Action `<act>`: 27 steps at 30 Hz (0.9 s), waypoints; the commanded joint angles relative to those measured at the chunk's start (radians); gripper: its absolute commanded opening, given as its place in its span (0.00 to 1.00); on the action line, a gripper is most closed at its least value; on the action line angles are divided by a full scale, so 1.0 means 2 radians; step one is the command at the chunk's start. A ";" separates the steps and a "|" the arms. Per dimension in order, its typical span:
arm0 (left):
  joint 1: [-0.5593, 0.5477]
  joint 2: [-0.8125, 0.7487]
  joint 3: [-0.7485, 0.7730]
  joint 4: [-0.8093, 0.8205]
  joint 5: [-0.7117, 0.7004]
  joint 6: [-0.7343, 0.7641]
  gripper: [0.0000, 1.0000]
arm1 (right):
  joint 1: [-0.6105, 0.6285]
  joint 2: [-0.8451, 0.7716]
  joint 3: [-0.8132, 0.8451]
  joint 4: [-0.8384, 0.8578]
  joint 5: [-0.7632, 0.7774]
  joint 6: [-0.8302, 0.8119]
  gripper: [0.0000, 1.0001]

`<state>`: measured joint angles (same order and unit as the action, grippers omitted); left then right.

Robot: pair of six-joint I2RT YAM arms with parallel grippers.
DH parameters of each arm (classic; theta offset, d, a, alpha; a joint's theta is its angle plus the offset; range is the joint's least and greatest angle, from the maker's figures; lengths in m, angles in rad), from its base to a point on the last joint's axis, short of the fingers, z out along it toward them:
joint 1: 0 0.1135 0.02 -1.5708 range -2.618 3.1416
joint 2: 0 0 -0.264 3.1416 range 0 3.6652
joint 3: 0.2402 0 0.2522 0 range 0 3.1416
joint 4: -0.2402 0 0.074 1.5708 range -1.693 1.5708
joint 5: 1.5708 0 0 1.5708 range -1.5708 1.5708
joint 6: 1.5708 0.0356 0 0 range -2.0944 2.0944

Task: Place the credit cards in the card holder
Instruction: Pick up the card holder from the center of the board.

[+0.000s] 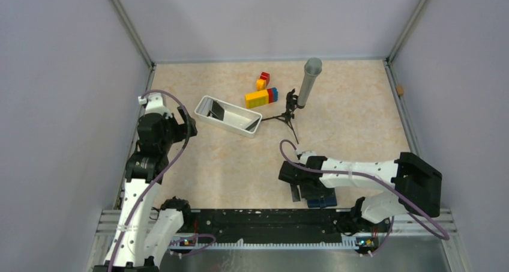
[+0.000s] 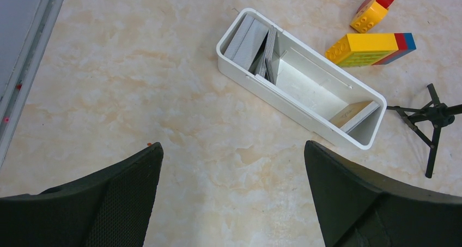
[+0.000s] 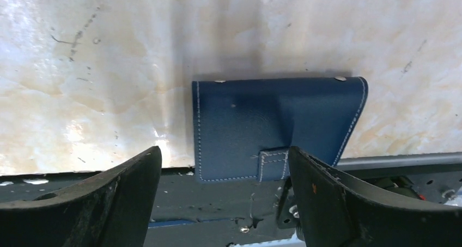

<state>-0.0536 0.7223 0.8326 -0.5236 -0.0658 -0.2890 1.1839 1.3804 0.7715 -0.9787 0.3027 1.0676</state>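
Left jaws at full spread, nothing held, nothing touched; black fingers [image 2: 125,203] above bare desk [image 2: 163,94], on the near side of the white tray [image 2: 283,101]. Right jaws also wide apart, one finger [image 3: 98,203] left of the card holder [image 3: 256,127], the other over it, gripping nothing; contact with it impossible to tell.

Card holder closed, strap tab on its near side, flat at the near edge of the desk right of centre, near edge over the black rail [image 3: 218,214]; seen from above only as a blue corner [image 1: 321,202] under the right arm.

Credit cards [image 2: 248,40] all inside the tray, far and left of centre; a leaning bunch at its left end, at least two, exact count unclear because of overlap; one more [image 2: 354,115] propped at the right end.

Beyond the tray, two clumps of toy bricks [image 2: 370,48]: one long in yellow, red and blue, one small in yellow and red; right of them one grey cylinder [image 1: 311,80] on one small black tripod [image 2: 430,116], cut off at the frame edge in the left wrist view.
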 commanded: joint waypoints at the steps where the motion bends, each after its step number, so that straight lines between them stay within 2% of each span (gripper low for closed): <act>1: -0.001 -0.003 -0.003 0.022 0.007 0.003 0.99 | 0.007 0.004 0.005 0.021 0.000 0.008 0.85; 4: -0.001 -0.004 -0.004 0.021 0.006 0.002 0.99 | 0.007 0.009 -0.012 0.034 -0.004 0.015 0.84; 7: -0.001 -0.004 -0.004 0.021 0.005 0.002 0.99 | 0.008 0.022 -0.023 0.022 0.018 0.023 0.78; 12: -0.001 -0.003 -0.004 0.021 0.005 0.001 0.99 | 0.013 0.042 -0.034 0.022 0.024 0.029 0.58; 17: -0.001 -0.002 -0.004 0.022 0.004 0.001 0.99 | 0.014 0.045 -0.042 0.033 0.033 0.029 0.22; 19: -0.001 -0.002 -0.004 0.022 0.005 0.001 0.99 | 0.013 0.044 -0.032 0.025 0.046 0.024 0.02; 26: -0.002 -0.001 -0.005 0.025 0.030 0.007 0.99 | 0.013 0.022 0.041 0.010 0.089 -0.032 0.00; 27: -0.004 -0.001 -0.006 0.027 0.051 0.008 0.99 | 0.014 0.014 0.050 0.014 0.090 -0.047 0.00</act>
<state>-0.0536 0.7227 0.8295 -0.5236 -0.0441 -0.2882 1.2041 1.4391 0.7830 -0.9947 0.4072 1.0542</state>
